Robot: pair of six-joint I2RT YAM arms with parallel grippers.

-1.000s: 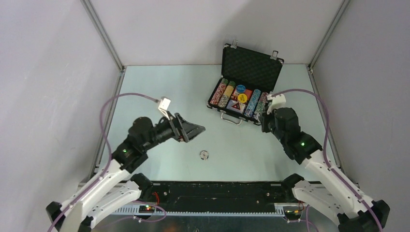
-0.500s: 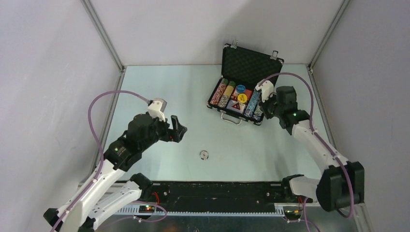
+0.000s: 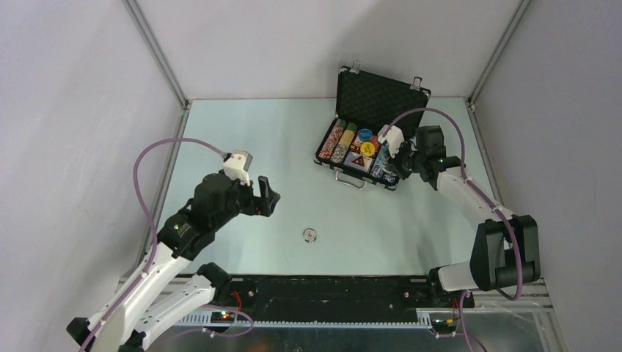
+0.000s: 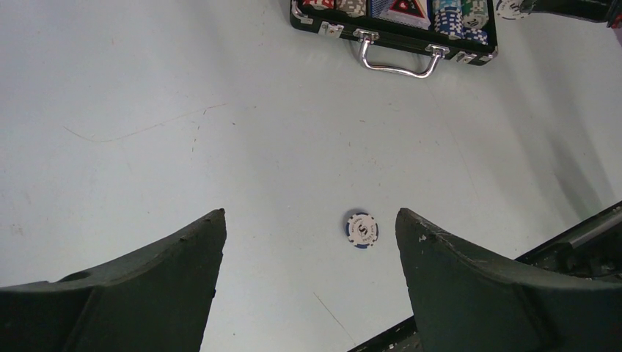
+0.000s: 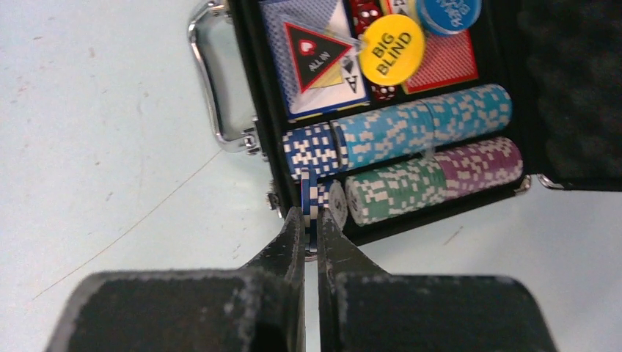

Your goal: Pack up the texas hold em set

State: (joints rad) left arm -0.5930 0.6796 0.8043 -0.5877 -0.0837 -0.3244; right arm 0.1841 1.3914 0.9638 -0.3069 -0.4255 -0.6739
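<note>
Black foam-lined briefcase (image 3: pixel 381 103), chrome handle (image 5: pixel 207 81), striped round chip (image 5: pixel 311 194) pinched in right pincer (image 5: pixel 309 214)

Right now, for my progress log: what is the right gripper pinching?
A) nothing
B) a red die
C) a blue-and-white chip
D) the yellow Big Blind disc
C: the right wrist view shows the right gripper shut on a blue-and-white chip, which stands on edge at the handle-side end of the open case.
</note>
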